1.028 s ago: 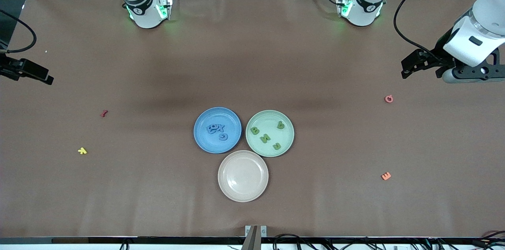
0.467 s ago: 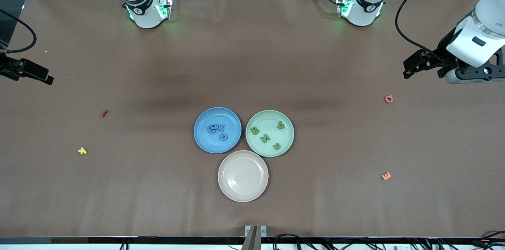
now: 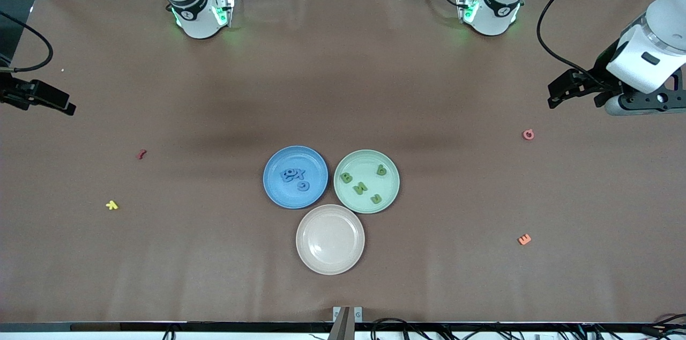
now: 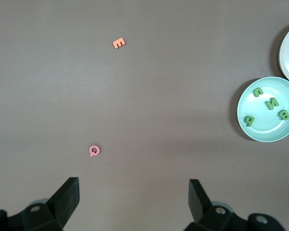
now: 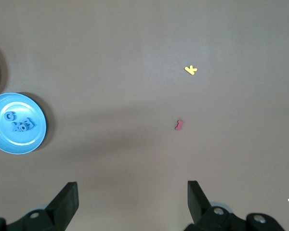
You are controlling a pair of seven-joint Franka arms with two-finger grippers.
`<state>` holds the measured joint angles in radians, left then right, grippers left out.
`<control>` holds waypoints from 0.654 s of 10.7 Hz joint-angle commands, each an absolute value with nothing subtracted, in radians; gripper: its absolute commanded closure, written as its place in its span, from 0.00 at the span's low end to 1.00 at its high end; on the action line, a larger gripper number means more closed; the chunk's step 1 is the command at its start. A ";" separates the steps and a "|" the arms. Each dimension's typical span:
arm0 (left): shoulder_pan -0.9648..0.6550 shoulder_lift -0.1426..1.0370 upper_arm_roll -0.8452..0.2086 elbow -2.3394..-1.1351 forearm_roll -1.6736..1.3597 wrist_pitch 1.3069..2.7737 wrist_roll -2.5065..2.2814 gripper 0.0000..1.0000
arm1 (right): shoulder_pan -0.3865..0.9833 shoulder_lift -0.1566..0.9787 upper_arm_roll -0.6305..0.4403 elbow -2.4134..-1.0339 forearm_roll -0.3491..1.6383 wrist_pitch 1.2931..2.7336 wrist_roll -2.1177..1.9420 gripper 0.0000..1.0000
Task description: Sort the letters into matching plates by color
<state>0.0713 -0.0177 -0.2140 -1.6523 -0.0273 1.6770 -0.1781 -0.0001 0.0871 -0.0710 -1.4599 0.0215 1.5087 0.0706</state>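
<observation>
The blue plate [image 3: 313, 167] holds several blue letters [image 3: 293, 175] at the table's middle. Beside it, toward the left arm's end, the pale green plate [image 3: 359, 164] holds several green letters [image 3: 360, 186]. My left gripper [image 3: 560, 91] hangs open and empty over the left arm's end of the table. Its wrist view shows its wide-apart fingers [image 4: 67, 197], with the green plate [image 4: 269, 131] far off. My right gripper [image 3: 58, 102] hangs open and empty over the right arm's end. Its wrist view shows the blue plate [image 5: 9, 142] and blue letters [image 5: 21, 125].
A beige-pink plate [image 3: 330, 254] lies nearer the front camera than the two plates. Loose letters lie on the brown cloth: pink [image 3: 528, 134] and orange [image 3: 524, 239] toward the left arm's end, red [image 3: 141, 154] and yellow [image 3: 111, 205] toward the right arm's end.
The left gripper has drifted slightly toward its end of the table. The right gripper has barely shifted. Plates and letters have not moved.
</observation>
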 commanded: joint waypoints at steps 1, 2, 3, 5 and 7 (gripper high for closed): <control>0.104 -0.006 -0.215 -1.632 -0.096 1.663 -0.172 0.00 | 0.003 0.094 -0.069 -1.447 0.025 1.499 0.086 0.00; 0.104 -0.005 -0.212 -1.629 -0.101 1.663 -0.172 0.00 | 0.003 0.094 -0.069 -1.445 0.025 1.499 0.084 0.00; 0.104 -0.005 -0.207 -1.629 -0.101 1.663 -0.172 0.00 | 0.003 0.094 -0.069 -1.445 0.025 1.499 0.086 0.00; 0.104 -0.005 -0.207 -1.629 -0.097 1.663 -0.172 0.00 | 0.003 0.095 -0.069 -1.445 0.026 1.499 0.086 0.00; 0.103 -0.005 -0.209 -1.629 -0.091 1.663 -0.172 0.00 | 0.005 0.095 -0.067 -1.447 0.026 1.499 0.086 0.00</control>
<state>0.1017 -0.0120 -0.2093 -1.6507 -0.0741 1.6770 -0.1780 0.0015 0.0887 -0.0706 -1.4599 0.0215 1.5087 0.0706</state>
